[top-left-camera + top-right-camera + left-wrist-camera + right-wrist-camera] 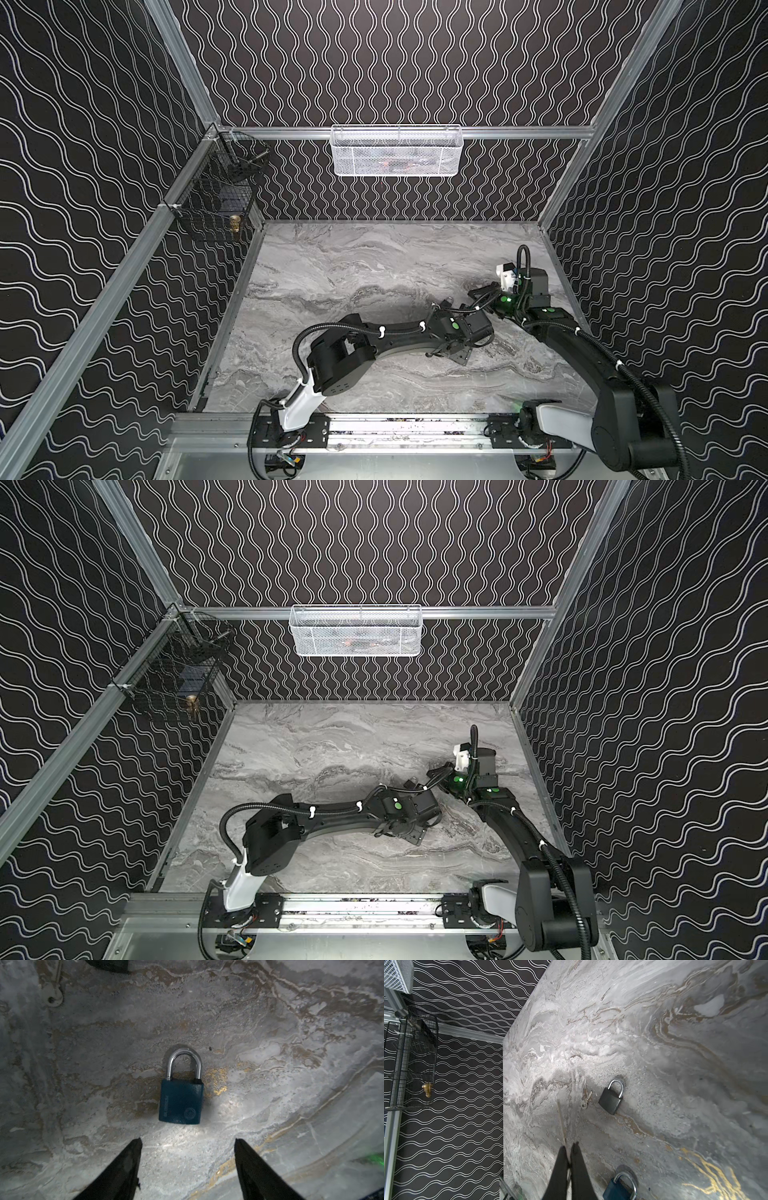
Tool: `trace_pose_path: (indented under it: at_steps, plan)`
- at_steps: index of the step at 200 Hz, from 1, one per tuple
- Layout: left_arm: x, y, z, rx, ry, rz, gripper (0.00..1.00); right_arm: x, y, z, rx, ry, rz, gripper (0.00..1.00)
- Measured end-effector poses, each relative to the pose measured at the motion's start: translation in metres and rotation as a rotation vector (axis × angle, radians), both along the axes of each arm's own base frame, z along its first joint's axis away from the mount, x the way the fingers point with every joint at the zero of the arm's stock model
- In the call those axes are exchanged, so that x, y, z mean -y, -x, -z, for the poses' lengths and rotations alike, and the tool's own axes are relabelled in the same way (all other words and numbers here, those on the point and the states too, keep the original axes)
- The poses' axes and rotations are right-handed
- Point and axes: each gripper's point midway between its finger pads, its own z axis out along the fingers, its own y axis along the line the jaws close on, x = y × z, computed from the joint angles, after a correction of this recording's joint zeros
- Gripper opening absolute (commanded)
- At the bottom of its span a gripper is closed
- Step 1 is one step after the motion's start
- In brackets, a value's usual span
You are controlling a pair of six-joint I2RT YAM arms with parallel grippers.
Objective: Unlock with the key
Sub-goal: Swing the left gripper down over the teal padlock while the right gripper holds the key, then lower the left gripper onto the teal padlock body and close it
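left gripper [188, 1140]: we see its jaws spread wide and empty, hovering over the counter [291, 1022] just short of the blue padlock's base.
right gripper [570, 1145]: we see its fingers pressed together.
blue padlock [180, 1101]: lies flat on the counter's right half, shackle seated in the body; the left arm hides it in both top views.
key [586, 1098]: flat on the counter, just beside the grey padlock [610, 1099], well apart from the blue one.
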Motion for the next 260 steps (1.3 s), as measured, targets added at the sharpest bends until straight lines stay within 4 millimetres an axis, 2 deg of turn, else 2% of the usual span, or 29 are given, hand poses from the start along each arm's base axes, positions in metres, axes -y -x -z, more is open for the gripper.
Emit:
trace_pose_path:
  at_steps: [30, 81, 124, 160, 174, 222, 244, 260]
  plan:
    - [-0.005, -0.012, 0.009, -0.010, -0.023, -0.025, 0.69, 0.001, -0.002, 0.003, -0.011, -0.006, 0.002, 0.00]
    - [0.004, -0.014, 0.020, -0.024, -0.052, 0.002, 0.70, 0.003, -0.004, 0.002, -0.013, -0.014, 0.004, 0.00]
    - [0.012, -0.017, 0.028, -0.026, -0.063, 0.003, 0.61, 0.003, -0.005, 0.008, -0.031, -0.017, 0.004, 0.00]
    - [0.006, -0.020, 0.031, -0.042, -0.048, -0.014, 0.53, 0.001, -0.005, 0.005, -0.027, -0.028, -0.015, 0.00]
    - [-0.003, -0.022, 0.031, -0.051, -0.047, -0.043, 0.48, 0.000, -0.005, 0.004, -0.022, -0.030, -0.023, 0.00]
    - [-0.021, -0.023, 0.034, -0.056, -0.039, -0.090, 0.45, -0.003, -0.003, 0.003, -0.017, -0.035, -0.041, 0.00]
    - [-0.044, -0.021, 0.035, -0.061, -0.046, -0.137, 0.44, -0.004, -0.002, 0.006, -0.029, -0.042, -0.051, 0.00]
    - [-0.068, -0.016, 0.035, -0.069, -0.051, -0.191, 0.44, -0.008, -0.001, 0.007, -0.035, -0.044, -0.063, 0.00]
